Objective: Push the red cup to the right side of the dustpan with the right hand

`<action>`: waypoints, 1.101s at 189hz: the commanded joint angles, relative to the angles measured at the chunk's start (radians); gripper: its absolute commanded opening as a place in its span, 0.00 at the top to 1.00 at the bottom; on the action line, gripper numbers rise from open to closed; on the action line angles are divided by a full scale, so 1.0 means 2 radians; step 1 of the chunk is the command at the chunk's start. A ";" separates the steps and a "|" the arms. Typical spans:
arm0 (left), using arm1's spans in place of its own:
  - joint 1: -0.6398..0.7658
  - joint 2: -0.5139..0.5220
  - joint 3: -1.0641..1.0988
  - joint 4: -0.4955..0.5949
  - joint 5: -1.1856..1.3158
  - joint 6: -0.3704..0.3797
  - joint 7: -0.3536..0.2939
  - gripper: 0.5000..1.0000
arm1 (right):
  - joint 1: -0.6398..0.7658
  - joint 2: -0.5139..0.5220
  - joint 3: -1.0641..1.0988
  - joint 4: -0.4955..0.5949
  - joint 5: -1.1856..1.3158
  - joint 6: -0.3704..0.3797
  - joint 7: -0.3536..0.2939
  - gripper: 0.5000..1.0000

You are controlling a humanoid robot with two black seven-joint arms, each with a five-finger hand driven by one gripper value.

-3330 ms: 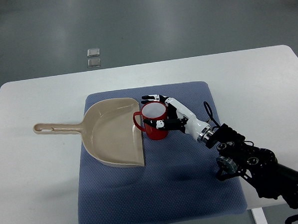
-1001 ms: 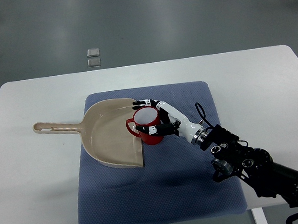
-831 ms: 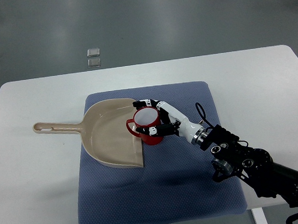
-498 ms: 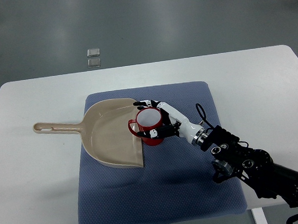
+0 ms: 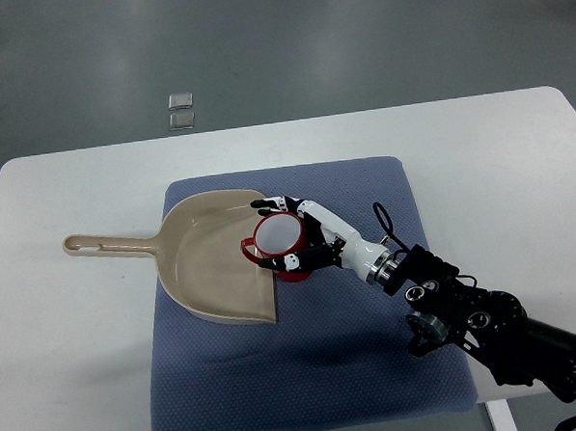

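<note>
A white desk seen from above carries a blue-grey mat. On the left part of the mat lies a beige dustpan, its long handle pointing left off the mat onto the desk and its open mouth facing right.

A red cup with a white inside sits at the mouth of the dustpan, at the far end of the pan's straight right edge. It is tilted, its opening leaning towards the left and overhanging the pan, while its red base shows on the mat just right of that edge. Its handle sticks out on the left, over the pan.

The right robot hand, white with black finger joints, reaches in from the lower right on a black arm. Its fingers are curled around the right side of the cup, two on the far side and one against the near side, pushing it.

On the grey floor beyond the desk lie two small pale squares.
</note>
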 commanded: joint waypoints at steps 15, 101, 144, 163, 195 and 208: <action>0.000 0.000 0.000 0.000 0.000 0.000 0.000 0.00 | 0.000 0.000 0.000 0.008 -0.002 0.001 0.000 0.17; 0.000 0.000 0.000 0.000 0.000 0.000 0.000 0.00 | -0.009 0.000 0.000 0.007 -0.002 0.000 0.000 0.18; 0.000 0.000 0.000 0.000 0.000 0.000 0.000 0.00 | -0.010 0.000 0.002 0.006 -0.001 0.000 0.000 0.17; 0.000 0.000 0.000 0.000 0.000 0.000 0.000 0.00 | -0.010 0.000 0.001 0.004 0.000 0.001 0.000 0.18; 0.000 0.000 0.000 0.000 0.000 0.000 0.000 0.00 | -0.010 -0.011 0.001 0.002 0.003 0.001 0.000 0.18; 0.000 0.000 0.000 0.000 0.000 0.000 0.000 0.00 | -0.010 -0.015 0.000 0.002 0.003 0.001 0.000 0.18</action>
